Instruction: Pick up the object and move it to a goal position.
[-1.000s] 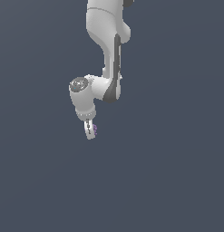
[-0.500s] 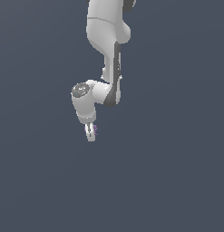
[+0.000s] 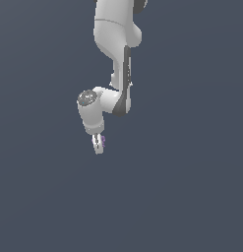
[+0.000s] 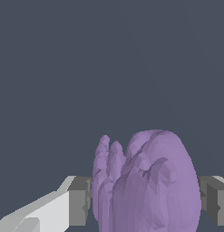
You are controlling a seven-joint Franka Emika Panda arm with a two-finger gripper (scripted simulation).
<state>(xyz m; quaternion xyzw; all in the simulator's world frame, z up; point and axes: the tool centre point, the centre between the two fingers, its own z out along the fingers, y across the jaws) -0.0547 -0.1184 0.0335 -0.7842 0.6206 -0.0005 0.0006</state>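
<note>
I see the gripper [image 3: 98,145] clamped on the purple knobbly clump [image 4: 147,183], one grey pad [image 4: 78,200] pressed on each side of it. Exterior view: clump is a small purple speck at the fingertips, arm [image 3: 115,44] hanging against plain grey background.

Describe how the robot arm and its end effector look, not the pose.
The arm is glossy white, built of rounded, tube-like segments with dark grey trim along one joint and a grey round cap on the wrist. No cables or markings show. The end effector is small and white; the wrist view shows its fingers with grey blocky pads.
</note>
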